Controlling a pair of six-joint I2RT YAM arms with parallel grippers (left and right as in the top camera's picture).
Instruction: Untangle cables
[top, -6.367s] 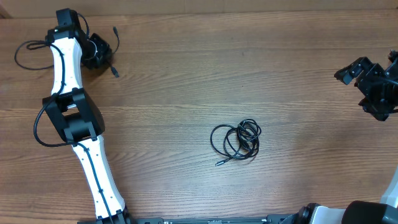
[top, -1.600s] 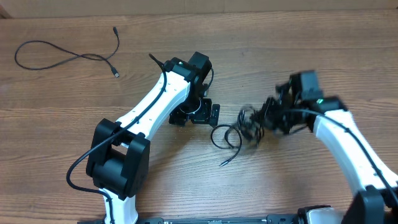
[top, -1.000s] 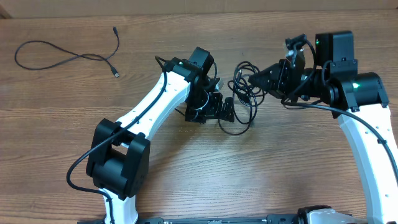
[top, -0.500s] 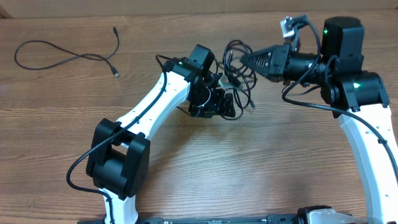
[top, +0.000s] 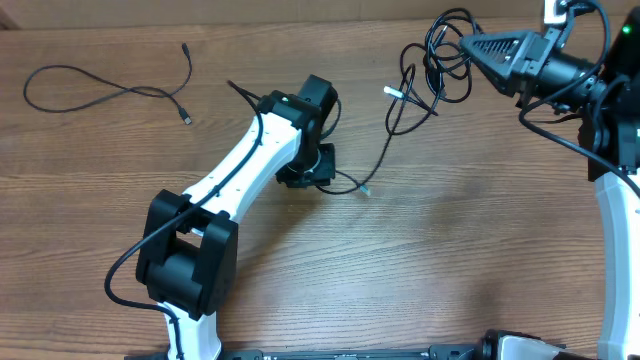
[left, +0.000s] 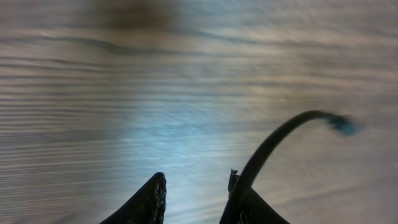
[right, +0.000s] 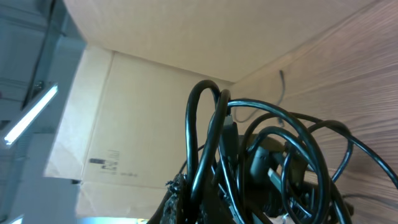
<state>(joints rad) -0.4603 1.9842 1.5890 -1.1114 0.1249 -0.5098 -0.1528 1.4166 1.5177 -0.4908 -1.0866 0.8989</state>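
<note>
Your right tool (top: 468, 43) clamps the raised tangle (top: 440, 60); one cable (top: 128, 92) lies freed far left of it. Your left tool (left: 196, 198) sits beside a strand (left: 273, 138): grip possibly unmade, cannot tell.

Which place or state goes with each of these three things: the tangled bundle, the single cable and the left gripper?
Things:
1. tangled bundle
2. single cable
3. left gripper

Places or states:
A. lying loose on the table, far left
B. fingers apart, low over the table, with a trailing strand beside one of them
C. lifted off the table, held by the right gripper

Pairs: 1-C, 2-A, 3-B.
</note>
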